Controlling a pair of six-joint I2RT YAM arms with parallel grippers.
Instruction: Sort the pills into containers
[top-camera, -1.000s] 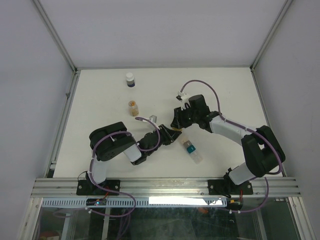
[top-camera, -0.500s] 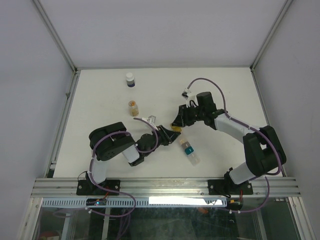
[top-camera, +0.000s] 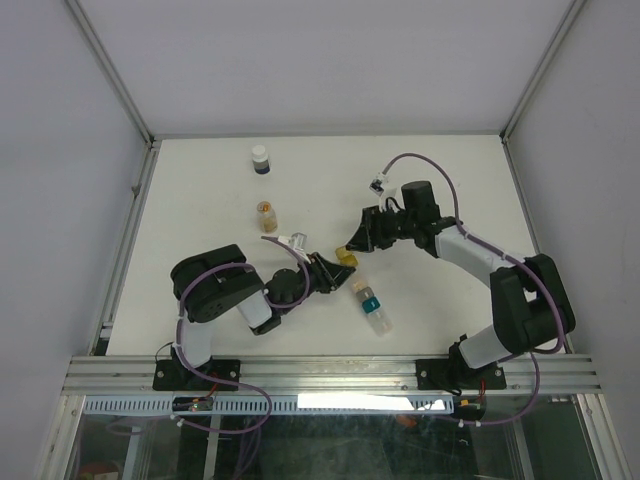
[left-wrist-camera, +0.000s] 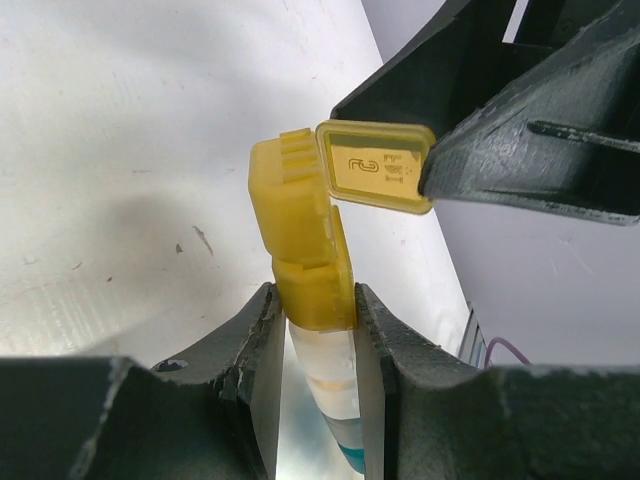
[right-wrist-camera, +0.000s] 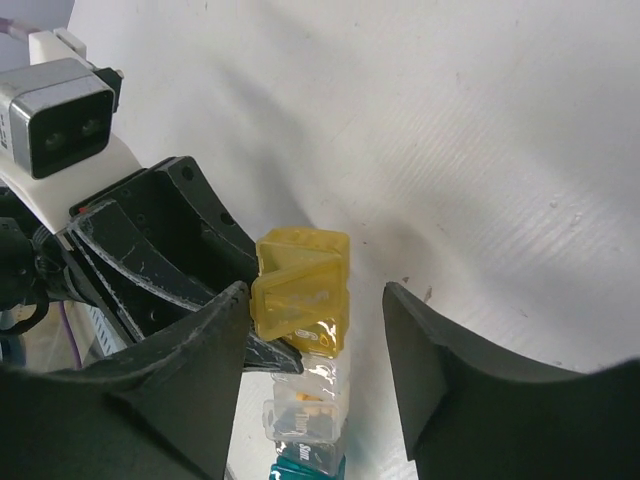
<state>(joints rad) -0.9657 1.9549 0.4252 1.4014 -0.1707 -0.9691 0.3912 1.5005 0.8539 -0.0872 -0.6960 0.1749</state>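
While the strip of containers (top-camera: 368, 303) stretches across the middle of the table (top-camera: 200, 220), slanting toward the near right, the left gripper (left-wrist-camera: 312, 300) pinches its yellow end compartment (left-wrist-camera: 300, 250) from both sides. That compartment's lid (left-wrist-camera: 378, 165) stands flipped open. The right gripper (right-wrist-camera: 315, 300) hangs over it with fingers spread, one fingertip (left-wrist-camera: 500, 150) touching the lid's edge.

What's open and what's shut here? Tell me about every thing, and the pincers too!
pill strip: tilted, held up at its yellow end.
yellow lid: flipped open.
left pincer: shut on the pill strip.
right pincer: open, around the yellow end.
white-capped bottle: upright, capped.
small brown bottle: upright.
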